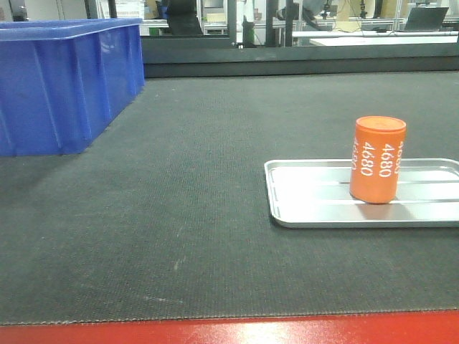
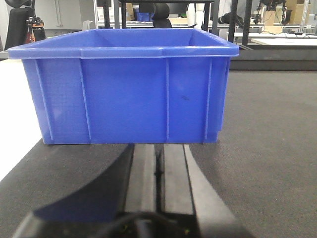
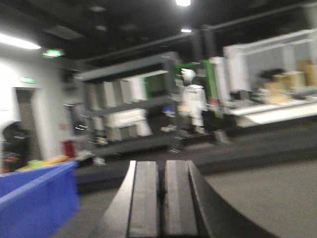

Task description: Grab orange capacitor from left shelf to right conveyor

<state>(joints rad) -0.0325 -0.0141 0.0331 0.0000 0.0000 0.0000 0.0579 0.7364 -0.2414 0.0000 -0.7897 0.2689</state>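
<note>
The orange capacitor [image 1: 377,159] stands upright with white "4680" numerals on its side. It rests on a small silver tray [image 1: 308,197] lying on the right conveyor's dark belt [image 1: 179,215]. No gripper touches it, and neither arm shows in the front view. My left gripper [image 2: 158,146] is shut and empty, low over the belt, pointing at a blue bin [image 2: 129,84]. In the blurred right wrist view, my right gripper [image 3: 162,162] is shut with nothing between its fingers, raised above the belt [image 3: 267,198]. The left shelf is out of view.
A large blue plastic bin [image 1: 61,82] sits at the belt's back left. The conveyor's red frame [image 1: 229,331] runs along the near edge. Racks and tables stand in the background beyond the belt.
</note>
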